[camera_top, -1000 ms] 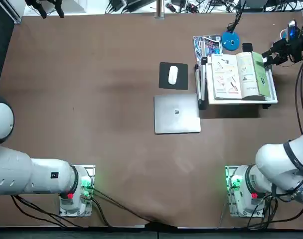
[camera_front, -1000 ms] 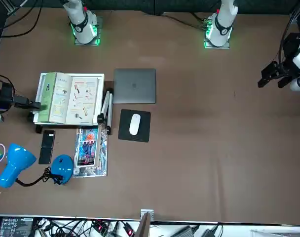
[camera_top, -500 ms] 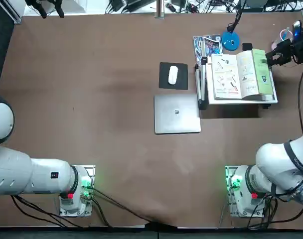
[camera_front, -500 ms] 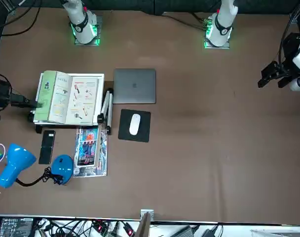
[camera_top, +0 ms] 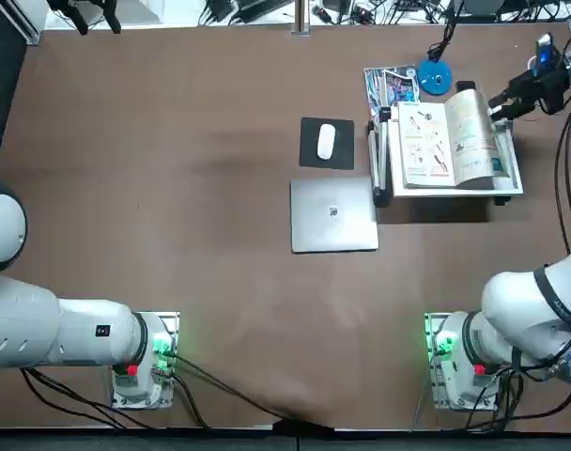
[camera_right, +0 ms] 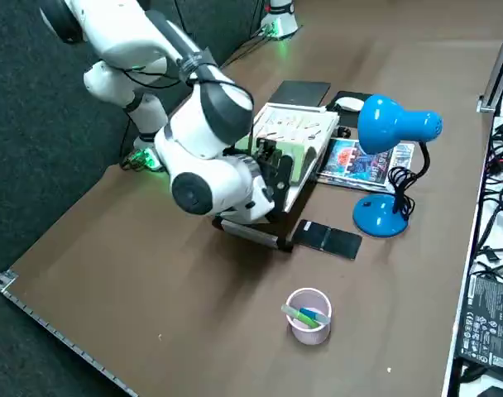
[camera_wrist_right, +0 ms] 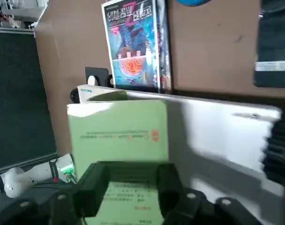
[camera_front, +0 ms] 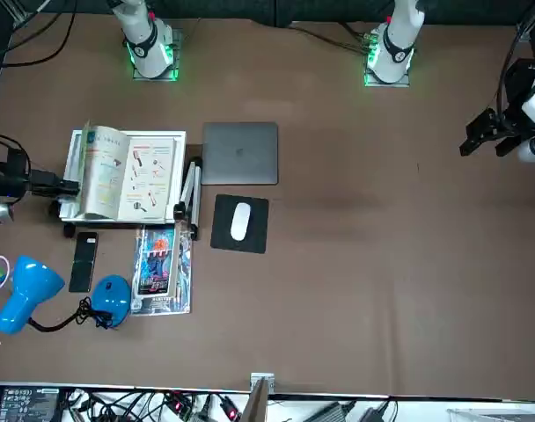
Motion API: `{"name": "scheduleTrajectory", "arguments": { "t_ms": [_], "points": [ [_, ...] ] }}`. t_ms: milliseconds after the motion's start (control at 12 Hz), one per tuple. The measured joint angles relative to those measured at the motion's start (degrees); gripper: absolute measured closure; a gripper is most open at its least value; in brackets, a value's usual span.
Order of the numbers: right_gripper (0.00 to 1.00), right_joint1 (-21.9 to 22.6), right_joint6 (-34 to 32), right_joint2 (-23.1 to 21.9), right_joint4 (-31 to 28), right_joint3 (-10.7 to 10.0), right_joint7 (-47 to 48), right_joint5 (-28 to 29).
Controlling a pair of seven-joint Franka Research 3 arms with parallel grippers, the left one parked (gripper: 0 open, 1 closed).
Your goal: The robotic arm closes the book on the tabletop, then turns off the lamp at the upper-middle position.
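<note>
Right gripper (camera_wrist_right: 131, 190): fingers spread, a gap between them, with the green cover visible through it in the wrist view. I see nothing pinched. The gripper is at the outer right edge of the book (camera_top: 445, 141); whether it touches the cover, I cannot tell.

Book: open on the white stand (camera_top: 513, 169), on the right part of the tabletop (camera_top: 220, 282). Left-hand page lies flat, showing small printed drawings. The right-hand side is raised and curved, its green cover facing the gripper. The right arm (camera_right: 206, 124) reaches in from the right side.

Lamp (camera_right: 396, 126): blue, upright on its round base, past the stand's far side as I look from the arm bases. I cannot tell whether it is lit. Phone (camera_front: 84, 262) is between stand and lamp head. Magazine (camera_front: 158, 268) lies beside the lamp base, on its left. Cup (camera_right: 309, 318), holding pens, stands to the right of the lamp.

Left of the stand: closed laptop (camera_top: 333, 215); just beyond it, mouse (camera_top: 326, 142) on a black pad (camera_top: 344, 158).
</note>
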Motion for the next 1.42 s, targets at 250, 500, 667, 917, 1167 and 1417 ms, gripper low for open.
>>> {"name": "scheduleTrajectory", "arguments": {
  "t_ms": [250,500,667,917,1167,1417],
  "points": [
    [0.37,2.0,-0.3,-1.7,0.3,0.1,0.0,0.0],
    [0.38,2.8,-1.4,-3.6,0.4,0.1,0.2,0.0],
    [0.38,3.8,-2.0,-4.7,0.4,0.1,0.9,0.0],
    [0.42,6.3,-2.4,-5.6,0.4,0.2,1.6,0.0],
    [0.51,8.4,-2.4,-5.8,0.4,0.2,2.1,0.0],
    [0.54,10.4,-2.4,-6.3,0.5,0.3,4.6,0.4]
  ]
}}
